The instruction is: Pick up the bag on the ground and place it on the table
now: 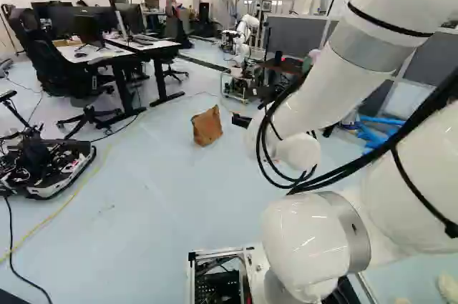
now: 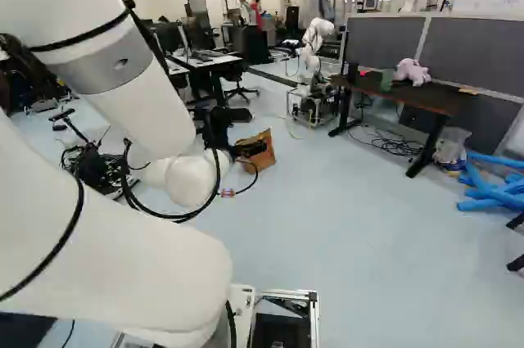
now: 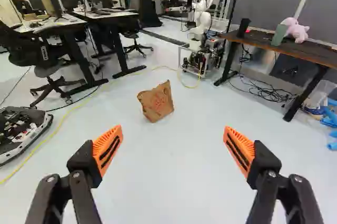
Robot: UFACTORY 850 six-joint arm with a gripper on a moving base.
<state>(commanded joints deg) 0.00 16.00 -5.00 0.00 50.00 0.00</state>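
Our white, round-jointed arm (image 1: 329, 75) is reaching ahead over the pale blue floor (image 3: 174, 182), and we are holding its black two-fingered gripper (image 3: 173, 130) spread wide, pinching nothing. Ahead of it, well apart from the pads, the crumpled brown paper bag (image 3: 157, 103) is standing on the floor, leaning slightly. So we are judging the task to be at its approach: grasping, lifting, carrying and setting down are all remaining. The dark brown, flat-topped table (image 3: 295, 49), our likely goal, is standing beyond the bag, bearing a pink plush toy (image 3: 297, 30).
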